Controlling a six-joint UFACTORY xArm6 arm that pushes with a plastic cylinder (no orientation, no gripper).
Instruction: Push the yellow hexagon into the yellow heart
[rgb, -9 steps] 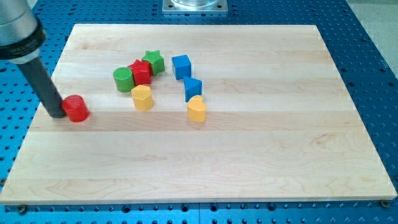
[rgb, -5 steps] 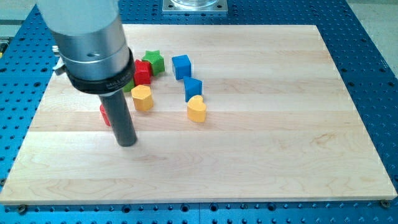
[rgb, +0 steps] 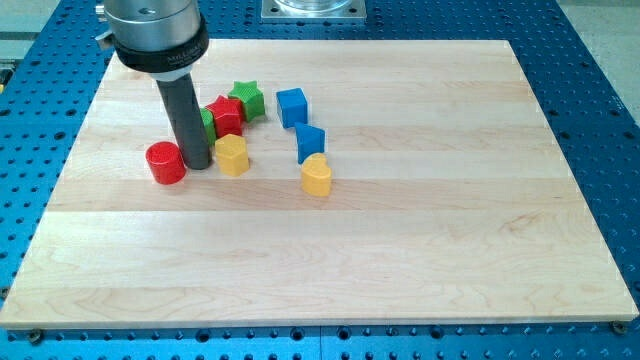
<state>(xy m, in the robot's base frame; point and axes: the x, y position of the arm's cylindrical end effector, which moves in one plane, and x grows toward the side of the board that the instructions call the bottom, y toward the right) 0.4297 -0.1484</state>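
The yellow hexagon (rgb: 232, 155) lies left of the board's middle. The yellow heart (rgb: 316, 176) lies to its right and slightly lower, with a gap between them. My tip (rgb: 197, 164) rests on the board just left of the yellow hexagon, close to it or touching it, between it and a red cylinder (rgb: 166, 163). The dark rod rises toward the view's top and hides most of a green cylinder (rgb: 207, 122).
A red star (rgb: 227, 115) and a green star (rgb: 246, 98) sit just above the hexagon. A blue cube (rgb: 291, 105) and another blue block (rgb: 310, 142) stand above the heart; the block nearly touches it. The wooden board (rgb: 420, 220) lies on a blue perforated table.
My tip left the red cylinder's left side, swung toward the view's bottom and right, and now stands between the cylinder and the yellow hexagon. The red cylinder has shifted right.
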